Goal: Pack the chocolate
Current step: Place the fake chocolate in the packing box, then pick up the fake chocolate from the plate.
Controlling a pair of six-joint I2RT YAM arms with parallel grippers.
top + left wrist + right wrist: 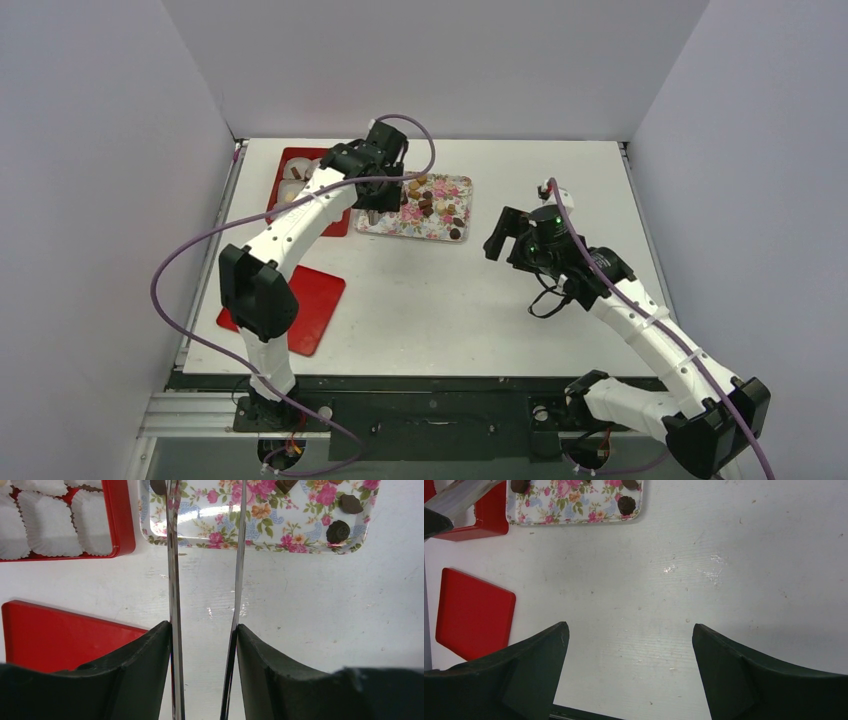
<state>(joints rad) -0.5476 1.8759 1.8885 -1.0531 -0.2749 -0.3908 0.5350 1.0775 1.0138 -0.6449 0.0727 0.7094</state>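
Note:
Several small brown and cream chocolate pieces (430, 200) lie on a flowered tray (395, 228) at the back of the table. My left gripper (204, 627) is shut on metal tongs (173, 580), one blade against each finger. The blades stand apart and reach over the tray's near left edge (200, 517), with their tips cut off by the frame. Dark chocolates (338, 530) sit at the tray's right end. My right gripper (629, 627) hangs open over bare table, right of the tray, holding nothing.
A red box (125, 520) lined with white paper cups (50, 522) stands left of the tray. Its flat red lid (315, 300) lies nearer the left arm's base. Grey walls enclose the table on three sides.

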